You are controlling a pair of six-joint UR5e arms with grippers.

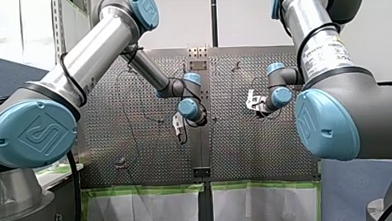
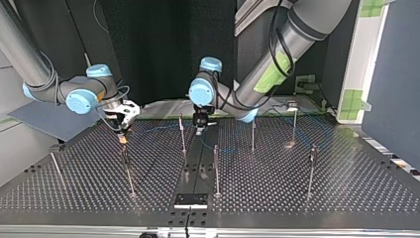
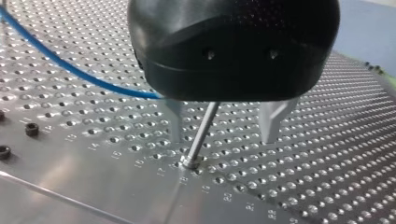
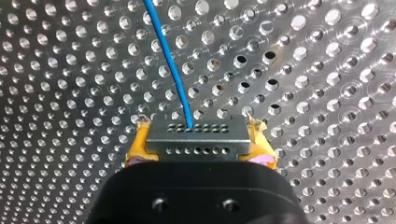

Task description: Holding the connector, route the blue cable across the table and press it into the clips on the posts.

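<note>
Item: connector [image 4: 196, 142], clamped between my right gripper's [image 2: 122, 131] yellow pads, cable [image 4: 170, 65] trailing off over the table [image 3: 327, 163]. My left gripper [image 3: 223, 137] stood open and empty astride a post [image 3: 201, 135] (cable passing just beside one finger). The step likely called for steady tension and a level approach to the post.

The grey connector [image 4: 196, 140], a block with rows of small holes, sits clamped in my right end effector [image 4: 196, 135]. The thin blue cable [image 4: 172, 65] leaves its face and curves across the surface [image 4: 327, 93] among upright posts [image 2: 216, 171].
</note>
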